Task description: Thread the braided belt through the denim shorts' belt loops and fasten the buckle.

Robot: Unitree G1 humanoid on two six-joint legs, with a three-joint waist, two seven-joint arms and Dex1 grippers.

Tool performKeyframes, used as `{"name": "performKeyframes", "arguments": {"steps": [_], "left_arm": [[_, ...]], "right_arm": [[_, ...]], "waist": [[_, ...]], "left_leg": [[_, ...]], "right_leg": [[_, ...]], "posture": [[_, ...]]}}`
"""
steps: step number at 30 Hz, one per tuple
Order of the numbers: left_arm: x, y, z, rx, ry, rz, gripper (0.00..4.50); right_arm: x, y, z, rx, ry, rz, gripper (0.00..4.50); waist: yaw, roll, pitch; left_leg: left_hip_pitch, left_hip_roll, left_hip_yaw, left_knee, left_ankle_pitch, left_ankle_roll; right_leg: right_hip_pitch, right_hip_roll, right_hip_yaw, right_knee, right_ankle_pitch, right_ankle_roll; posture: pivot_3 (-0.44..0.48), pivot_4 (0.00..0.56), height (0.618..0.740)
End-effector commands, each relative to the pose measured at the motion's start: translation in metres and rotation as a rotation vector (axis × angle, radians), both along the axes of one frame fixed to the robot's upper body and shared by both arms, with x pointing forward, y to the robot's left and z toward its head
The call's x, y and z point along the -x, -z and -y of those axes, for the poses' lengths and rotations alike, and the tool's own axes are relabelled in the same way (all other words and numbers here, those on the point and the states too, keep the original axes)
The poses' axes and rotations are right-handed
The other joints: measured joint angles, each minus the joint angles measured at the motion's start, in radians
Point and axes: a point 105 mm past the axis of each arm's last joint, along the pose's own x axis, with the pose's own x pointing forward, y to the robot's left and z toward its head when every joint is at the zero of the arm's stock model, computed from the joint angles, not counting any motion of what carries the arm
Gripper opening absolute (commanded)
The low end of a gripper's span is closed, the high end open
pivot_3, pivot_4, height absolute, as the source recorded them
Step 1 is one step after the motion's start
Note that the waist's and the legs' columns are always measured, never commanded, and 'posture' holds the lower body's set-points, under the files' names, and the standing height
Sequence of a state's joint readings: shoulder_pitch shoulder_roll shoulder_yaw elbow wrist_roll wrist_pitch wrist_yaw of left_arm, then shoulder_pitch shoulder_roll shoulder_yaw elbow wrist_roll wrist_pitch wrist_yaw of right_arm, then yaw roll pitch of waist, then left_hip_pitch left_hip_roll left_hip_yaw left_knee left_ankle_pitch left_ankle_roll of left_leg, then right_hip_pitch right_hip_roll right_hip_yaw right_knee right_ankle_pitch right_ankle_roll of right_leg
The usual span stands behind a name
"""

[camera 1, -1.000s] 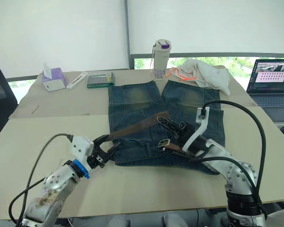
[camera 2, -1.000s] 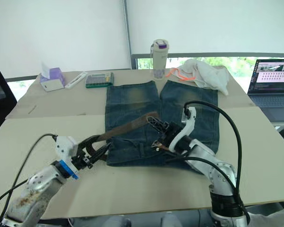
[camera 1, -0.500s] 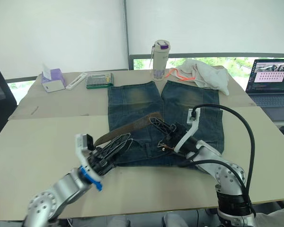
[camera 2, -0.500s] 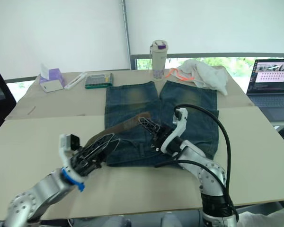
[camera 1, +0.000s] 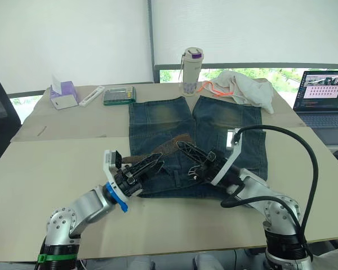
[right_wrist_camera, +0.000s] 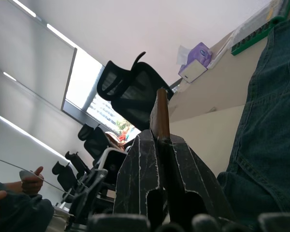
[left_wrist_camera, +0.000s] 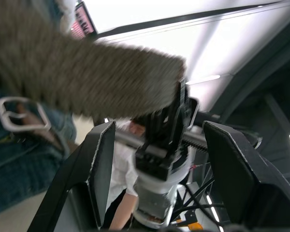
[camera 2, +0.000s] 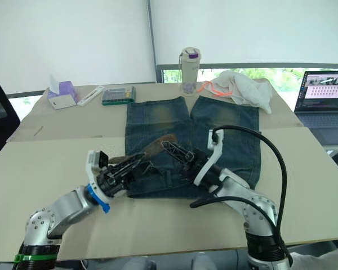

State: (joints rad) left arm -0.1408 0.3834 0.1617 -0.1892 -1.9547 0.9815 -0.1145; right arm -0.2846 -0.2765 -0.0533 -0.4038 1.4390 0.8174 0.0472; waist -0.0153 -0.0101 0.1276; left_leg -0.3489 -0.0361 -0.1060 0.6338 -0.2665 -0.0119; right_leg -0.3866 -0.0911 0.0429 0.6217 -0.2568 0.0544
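The denim shorts (camera 1: pixel 158 115) lie flat mid-table, waistband toward me. Across them runs the braided belt (camera 1: pixel 170 143), a brown strap slanting from the waistband's left part up toward the crotch. My right gripper (camera 1: pixel 183 151) reaches in from the right and is shut on the strap's edge (right_wrist_camera: pixel 159 111). My left gripper (camera 1: pixel 153 161) sits at the strap's near-left end, its fingers (left_wrist_camera: pixel 102 164) partly open with the strap crossing beyond them. The silver buckle (left_wrist_camera: pixel 21 114) lies on the denim beside the strap. I can make out a belt loop on the waistband between my grippers.
Behind the shorts stand a bottle (camera 1: pixel 192 70) and a white cloth with orange cord (camera 1: pixel 242 87). A laptop (camera 1: pixel 324 93) is at the far right. A tissue box (camera 1: pixel 65 93), a white remote (camera 1: pixel 92 95) and a green box (camera 1: pixel 119 94) sit at the back left.
My left arm has risen and shifted a little by the waistband's left edge, and its fingers still stand partly open. The right gripper has shifted slightly left, still holding the strap.
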Motion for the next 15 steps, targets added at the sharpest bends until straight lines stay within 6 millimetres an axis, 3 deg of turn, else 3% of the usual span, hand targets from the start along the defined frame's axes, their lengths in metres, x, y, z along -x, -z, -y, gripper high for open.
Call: {"name": "performKeyframes", "arguments": {"steps": [1,15], "left_arm": [[0.005,-0.017,0.001,0.055,0.042,0.075,3.03],[-0.013,-0.006,0.001,0.035,-0.024,-0.018,3.03]], "right_arm": [[0.005,-0.005,-0.001,-0.018,-0.013,0.012,0.00],[0.009,-0.006,0.003,-0.090,-0.030,-0.040,0.00]], "waist": [[0.000,0.000,0.000],[0.001,0.000,0.000]], "left_leg": [[0.000,0.000,0.000,0.000,0.000,0.000],[-0.001,0.000,-0.001,0.000,0.000,0.000]], "right_leg": [[0.000,0.000,0.000,0.000,0.000,0.000],[0.000,0.000,0.000,-0.002,0.000,0.000]], "posture": [[0.000,0.150,0.740],[0.000,0.150,0.740]]}}
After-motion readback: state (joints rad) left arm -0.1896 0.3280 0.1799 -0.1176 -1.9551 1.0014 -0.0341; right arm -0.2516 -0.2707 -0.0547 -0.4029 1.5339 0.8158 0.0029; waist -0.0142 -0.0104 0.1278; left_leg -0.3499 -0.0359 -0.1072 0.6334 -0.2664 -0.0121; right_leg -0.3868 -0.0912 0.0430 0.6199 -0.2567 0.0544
